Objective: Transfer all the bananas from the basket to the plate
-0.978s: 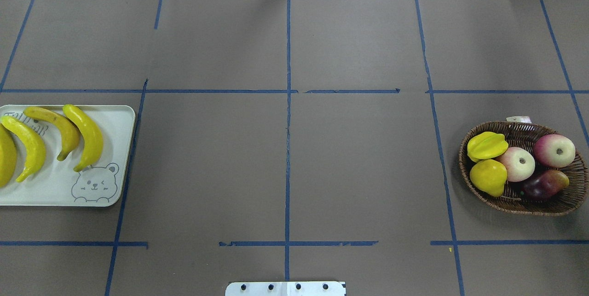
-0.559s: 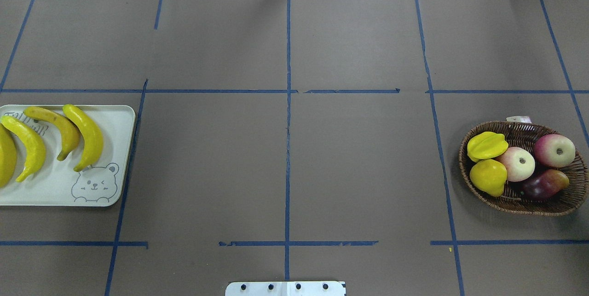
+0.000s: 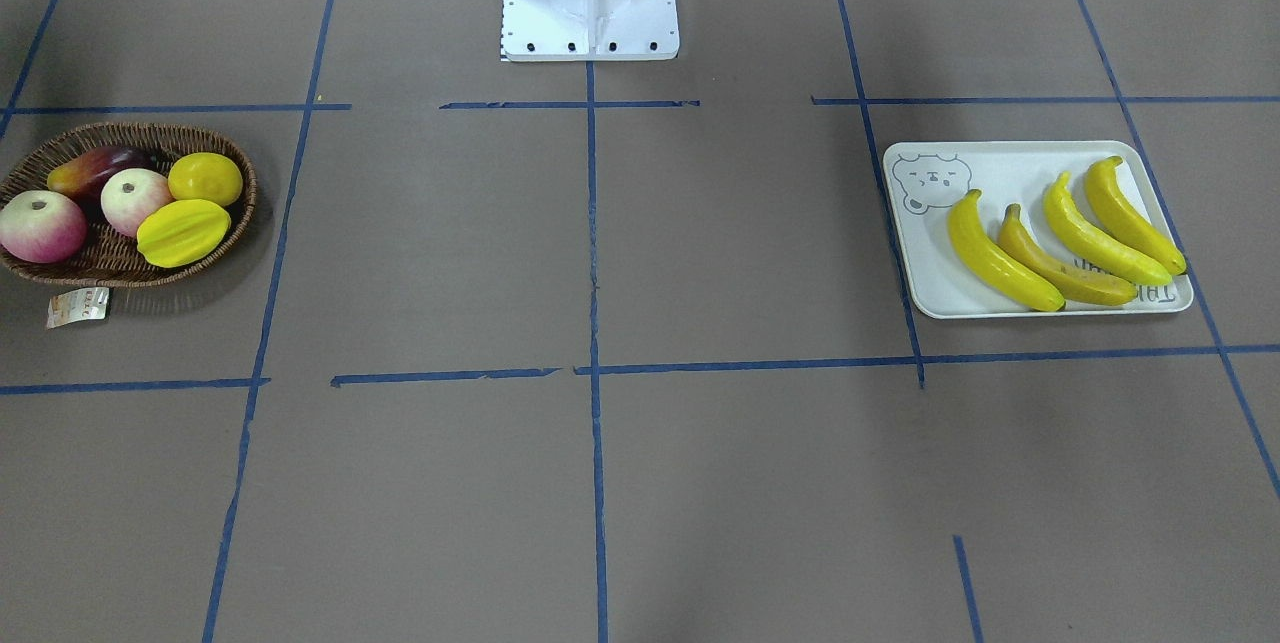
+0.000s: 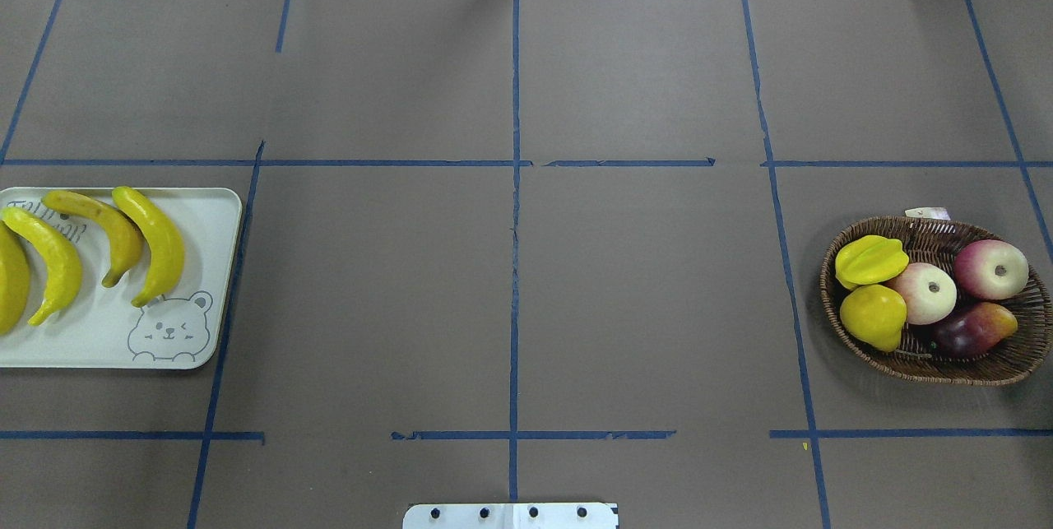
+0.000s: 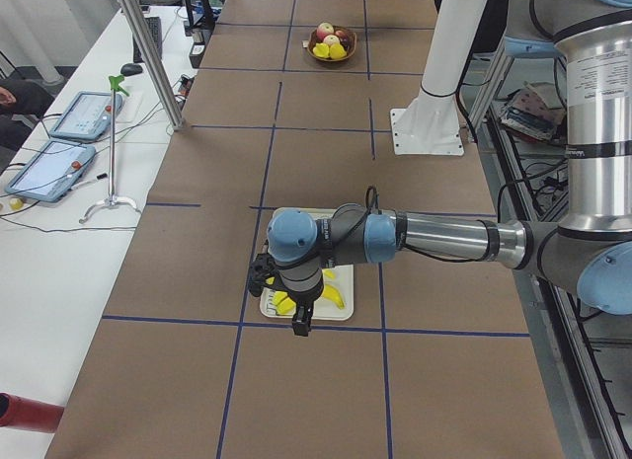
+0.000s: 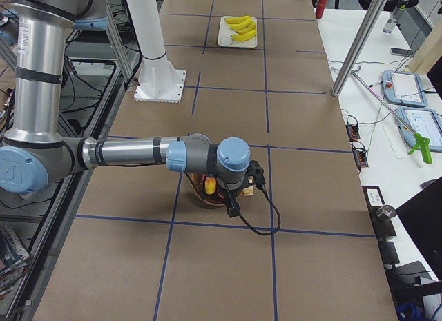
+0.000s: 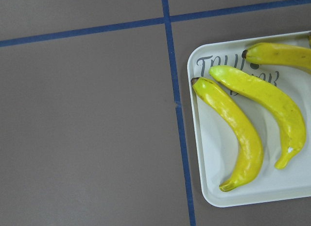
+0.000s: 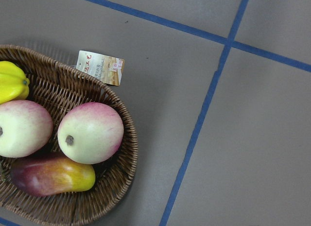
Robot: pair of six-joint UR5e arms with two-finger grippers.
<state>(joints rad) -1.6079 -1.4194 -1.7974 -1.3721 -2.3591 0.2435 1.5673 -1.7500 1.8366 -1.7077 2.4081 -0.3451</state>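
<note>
Nothing moved since before. Four curved yellow toy bananas [image 3: 1000, 253] on off-white rectangular plate [image 3: 1010, 163], beneath my left gripper [image 5: 299, 316]; it is open and empty.

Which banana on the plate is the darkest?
The second banana from the bear drawing: dull orange-yellow; the other three are bright yellow.
</note>
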